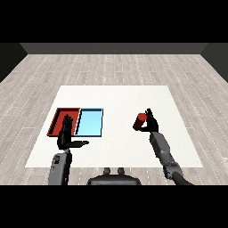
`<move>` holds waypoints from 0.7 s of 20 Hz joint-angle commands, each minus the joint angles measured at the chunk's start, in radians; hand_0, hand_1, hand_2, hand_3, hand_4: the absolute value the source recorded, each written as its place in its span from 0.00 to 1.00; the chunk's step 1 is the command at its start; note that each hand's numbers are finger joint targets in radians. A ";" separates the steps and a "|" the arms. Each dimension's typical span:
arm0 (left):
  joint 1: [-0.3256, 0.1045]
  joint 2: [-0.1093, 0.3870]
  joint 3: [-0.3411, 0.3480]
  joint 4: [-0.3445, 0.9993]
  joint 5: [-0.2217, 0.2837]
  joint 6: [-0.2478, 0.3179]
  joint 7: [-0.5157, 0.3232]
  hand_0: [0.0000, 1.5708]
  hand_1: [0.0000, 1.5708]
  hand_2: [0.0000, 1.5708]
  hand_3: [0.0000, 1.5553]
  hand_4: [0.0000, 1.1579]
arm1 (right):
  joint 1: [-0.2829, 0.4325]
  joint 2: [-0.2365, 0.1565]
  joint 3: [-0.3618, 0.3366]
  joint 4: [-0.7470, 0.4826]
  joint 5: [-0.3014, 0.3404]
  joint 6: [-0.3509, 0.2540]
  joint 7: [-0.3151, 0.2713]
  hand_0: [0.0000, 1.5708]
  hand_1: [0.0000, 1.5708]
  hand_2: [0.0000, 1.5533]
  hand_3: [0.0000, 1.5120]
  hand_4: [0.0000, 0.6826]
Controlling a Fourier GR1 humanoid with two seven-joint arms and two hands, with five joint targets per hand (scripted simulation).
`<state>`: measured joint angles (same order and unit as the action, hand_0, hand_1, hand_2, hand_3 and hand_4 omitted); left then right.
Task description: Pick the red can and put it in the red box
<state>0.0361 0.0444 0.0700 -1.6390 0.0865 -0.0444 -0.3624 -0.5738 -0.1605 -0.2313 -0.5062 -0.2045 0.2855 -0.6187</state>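
bare test room, white table (pixel 116 95), plank floor (pixel 111 67)

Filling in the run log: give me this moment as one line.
right hand: open at red can, right of trays | left hand: open, over red tray | light blue tray: empty | can not yet in red tray

A white bench (pixel 120 95) is sitting on a floor (pixel 111 67) of pale grey wooden planks, which is stretching back to a dark wall (pixel 111 48). A light blue tray (pixel 90 123) is lying flat on the left part of the bench, its rim showing darker blue.
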 commanded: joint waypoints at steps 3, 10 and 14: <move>-0.054 -0.001 0.011 -0.014 0.001 0.031 0.051 0.00 0.00 0.00 0.00 0.00 | -0.068 0.012 -0.004 0.106 0.018 -0.016 -0.075 0.00 0.00 0.00 0.00 0.00; 0.026 -0.007 0.004 0.055 -0.005 -0.016 -0.072 0.00 0.00 0.00 0.00 0.00 | -0.084 -0.016 -0.011 0.095 -0.001 -0.013 -0.001 0.00 0.00 0.00 0.00 0.00; 0.052 0.000 -0.009 -0.066 0.007 -0.016 0.000 0.00 0.00 0.00 0.00 0.00 | -0.049 -0.004 -0.008 0.039 -0.020 -0.016 0.027 0.00 0.00 0.00 0.00 0.00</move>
<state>0.0507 0.0406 0.0647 -1.6548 0.0788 -0.0425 -0.3690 -0.6433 -0.1617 -0.2362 -0.4053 -0.1978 0.2686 -0.6504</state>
